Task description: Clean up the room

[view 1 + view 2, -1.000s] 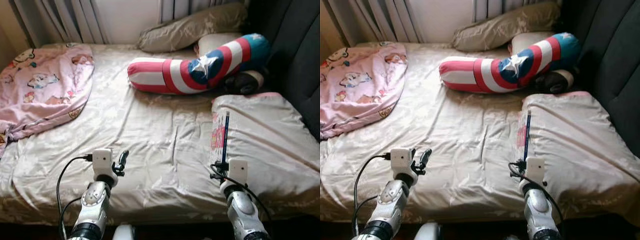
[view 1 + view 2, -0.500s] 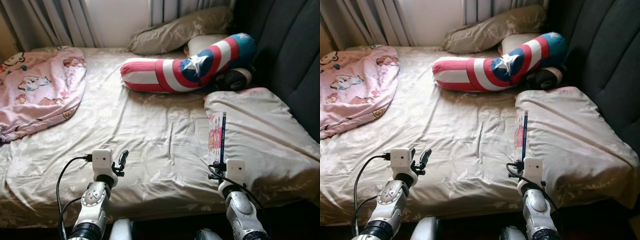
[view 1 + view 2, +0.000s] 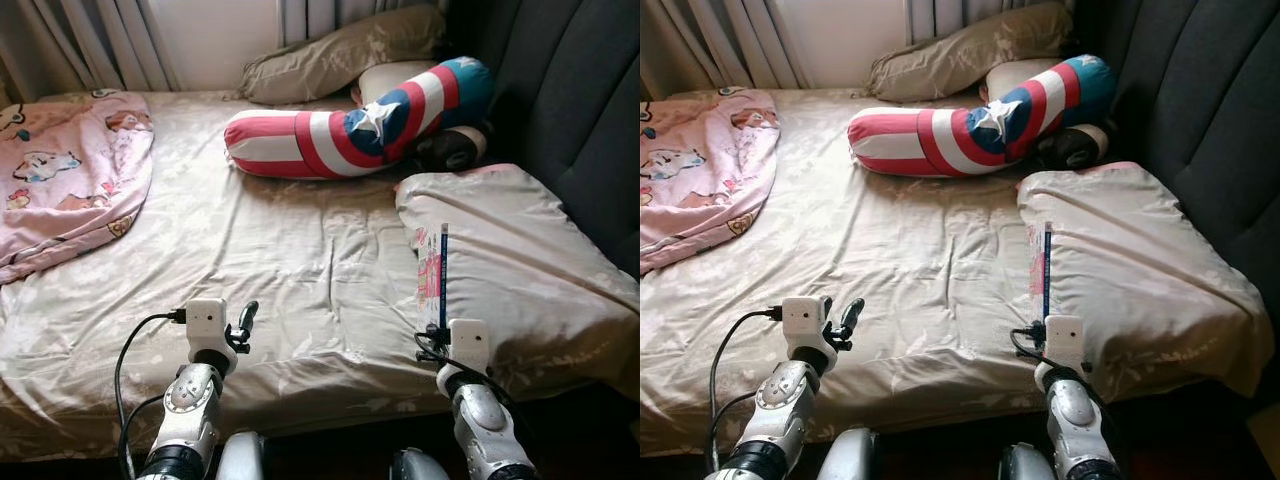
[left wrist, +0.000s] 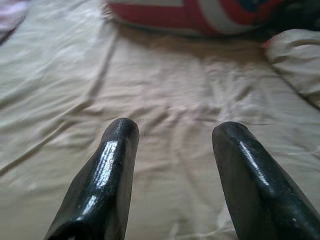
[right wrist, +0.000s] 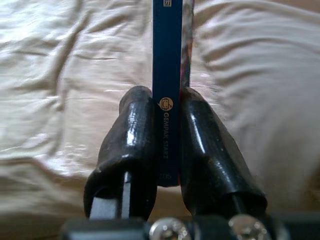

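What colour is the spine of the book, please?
Dark blue; the book spine shows best in the right wrist view.

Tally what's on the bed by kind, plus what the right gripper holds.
Pillows: 3 — beige pillow, cream pillow, big pillow
Bolsters: 1 — striped bolster
Blankets: 1 — pink blanket
Books: 1 — book, clamped in the right gripper
Total: 6

Dark headboard [image 3: 590, 110] right; curtains [image 3: 90, 45] behind bed.
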Available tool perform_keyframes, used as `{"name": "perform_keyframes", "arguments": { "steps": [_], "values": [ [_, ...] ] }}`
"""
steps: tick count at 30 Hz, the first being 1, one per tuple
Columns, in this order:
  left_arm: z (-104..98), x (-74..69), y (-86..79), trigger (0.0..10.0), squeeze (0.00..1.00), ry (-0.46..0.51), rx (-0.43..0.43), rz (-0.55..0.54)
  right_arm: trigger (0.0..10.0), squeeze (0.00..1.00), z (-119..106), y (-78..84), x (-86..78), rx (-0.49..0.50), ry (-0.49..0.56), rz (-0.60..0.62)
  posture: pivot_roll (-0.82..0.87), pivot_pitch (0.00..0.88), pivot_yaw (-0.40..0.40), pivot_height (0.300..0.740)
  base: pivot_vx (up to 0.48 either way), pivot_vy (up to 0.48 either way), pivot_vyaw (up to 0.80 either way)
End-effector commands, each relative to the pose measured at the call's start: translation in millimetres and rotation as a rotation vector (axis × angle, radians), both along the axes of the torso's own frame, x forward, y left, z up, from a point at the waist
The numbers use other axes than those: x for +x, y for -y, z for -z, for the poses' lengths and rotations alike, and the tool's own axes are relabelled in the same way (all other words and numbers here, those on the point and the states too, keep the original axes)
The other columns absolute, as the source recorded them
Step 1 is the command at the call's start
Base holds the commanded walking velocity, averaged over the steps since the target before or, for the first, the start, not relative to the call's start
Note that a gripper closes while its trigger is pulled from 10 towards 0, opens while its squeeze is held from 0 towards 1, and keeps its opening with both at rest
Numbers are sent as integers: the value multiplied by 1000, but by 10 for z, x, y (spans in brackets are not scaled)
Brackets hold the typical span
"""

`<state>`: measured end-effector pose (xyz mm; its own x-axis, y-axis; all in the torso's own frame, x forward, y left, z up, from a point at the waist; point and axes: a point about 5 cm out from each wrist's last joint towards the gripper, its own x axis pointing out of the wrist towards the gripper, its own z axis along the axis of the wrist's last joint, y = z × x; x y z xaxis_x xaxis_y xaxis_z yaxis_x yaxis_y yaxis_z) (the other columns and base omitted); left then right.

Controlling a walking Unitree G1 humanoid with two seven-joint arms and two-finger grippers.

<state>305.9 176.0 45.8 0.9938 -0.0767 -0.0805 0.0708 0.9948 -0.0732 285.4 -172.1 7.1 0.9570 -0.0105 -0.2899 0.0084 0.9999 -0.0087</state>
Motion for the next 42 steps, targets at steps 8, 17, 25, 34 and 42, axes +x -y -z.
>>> {"name": "perform_keyframes", "arguments": {
  "steps": [8, 17, 25, 34, 42],
  "values": [
    [7, -7, -15, 10000, 0, -9, -2, -1, 10000, 0, -97, -79, 66, -15, 60, -41, 38, 55, -31, 626, 0, 0, 0],
    [-3, -4, -3, 10000, 0, -3, -8, 1, 10000, 0, -100, -85, 63, -27, 66, -44, 37, 56, -31, 626, 120, 0, 356],
    [8, -14, -11, 10000, 0, -7, -5, 4, 10000, 0, -100, -78, 67, -36, 64, -43, 37, 43, -27, 626, 281, 0, 0],
    [-2, -1, -13, 10000, 0, -5, -4, 5, 10000, 0, -108, -79, 80, -43, 64, -51, 37, 31, -26, 626, 291, 0, 0],
    [-3, -1, -16, 10000, 0, -7, -1, 3, 10000, 0, -115, -77, 86, -51, 65, -53, 40, 49, -29, 626, 337, 0, 369]
  ]
}}
